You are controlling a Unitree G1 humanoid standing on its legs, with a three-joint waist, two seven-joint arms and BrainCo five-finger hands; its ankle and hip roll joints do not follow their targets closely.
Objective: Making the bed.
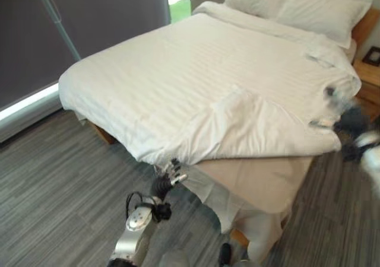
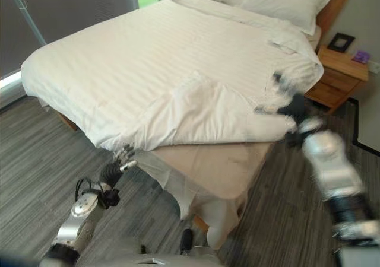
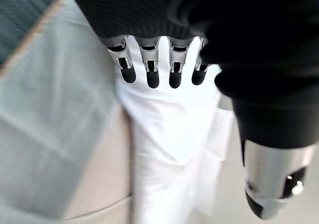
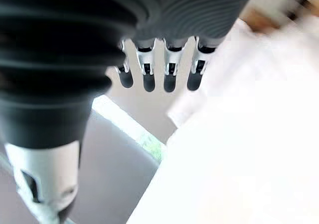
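White striped duvet [image 1: 196, 71] covers most of the bed [image 2: 65, 122], lying fairly smooth from the 2 pillows [image 1: 297, 3] down to the near end. The job looks partly done. At the near right corner the duvet is turned back on itself in a rumpled fold [image 2: 208, 115], leaving bare beige mattress [image 2: 219, 166] and a white sheet [image 2: 184, 187] hanging loose below it. That corner is yet to be pulled down and flattened.

The left hand [image 2: 122, 157] is low at the foot of the bed, just under the duvet's edge near the hanging sheet; its wrist view shows the fingers [image 3: 152, 72] straight and relaxed, holding nothing. The right hand [image 2: 285, 104] hovers at the right side of the fold, fingers [image 4: 169, 74] loosely spread and empty.

No containers are in use. A wooden bedside table [image 2: 338, 71] carries a small dark frame [image 2: 341, 41] and a small purple thing [image 2: 360, 56].
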